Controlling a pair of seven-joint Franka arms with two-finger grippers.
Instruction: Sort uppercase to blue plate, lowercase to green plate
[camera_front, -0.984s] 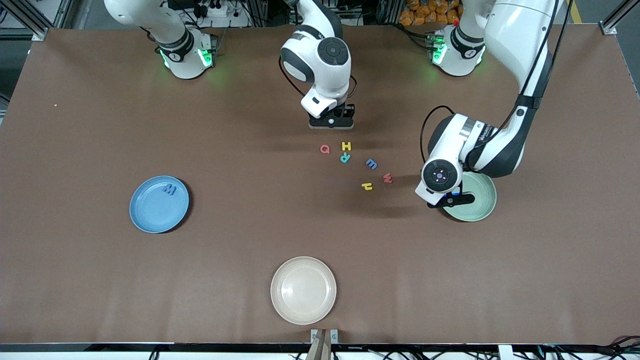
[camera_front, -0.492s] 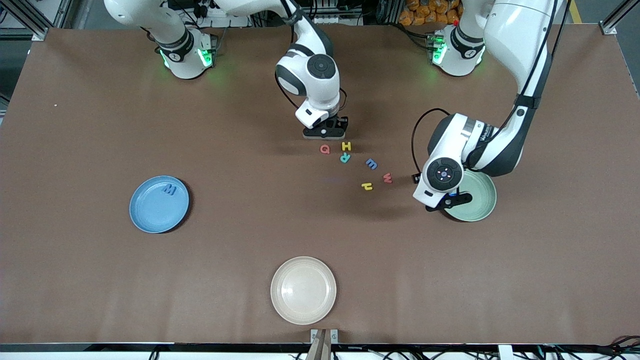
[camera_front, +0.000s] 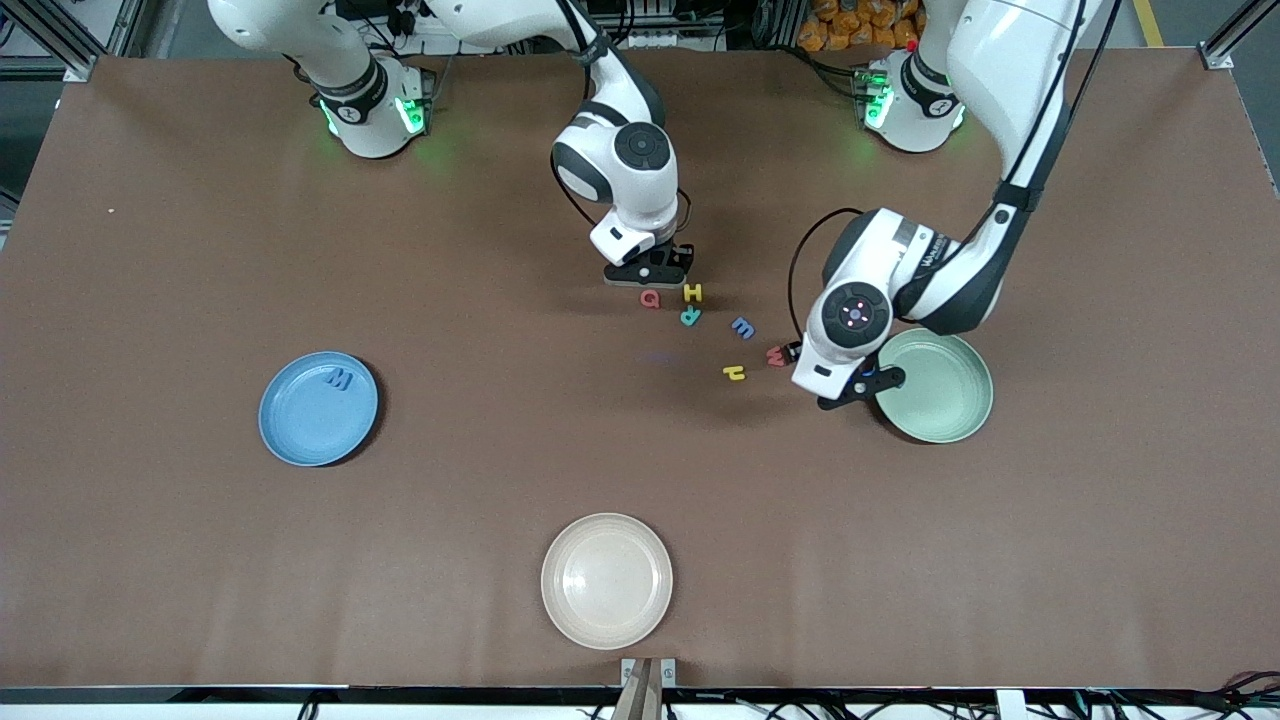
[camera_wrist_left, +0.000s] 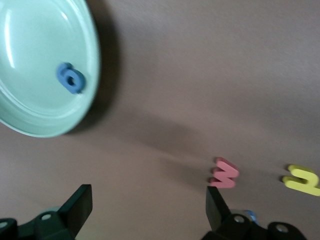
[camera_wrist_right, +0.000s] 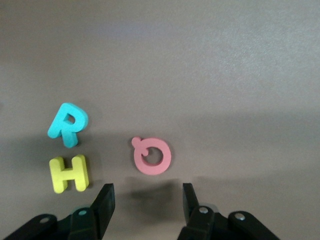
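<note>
The right gripper (camera_wrist_right: 145, 200) is held low over the bench (camera_front: 200, 250), fingers spread and empty, the red Q (camera_front: 650, 298) just at their tips. H (camera_front: 692, 292) and R (camera_front: 690, 316) lie beside Q. The left gripper (camera_wrist_left: 147, 207) hangs wide open and empty between w (camera_front: 775, 355) and the green plate (camera_front: 950, 410), which holds g (camera_wrist_left: 70, 78). M (camera_front: 341, 379) lies at two o'clock on the blue plate (camera_front: 300, 420). The m (camera_front: 743, 327) and h (camera_front: 735, 372) lie near w.

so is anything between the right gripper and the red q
Nothing visible. The right gripper is open just above the red Q, with only bare table between them. The H and R lie off to one side.
</note>
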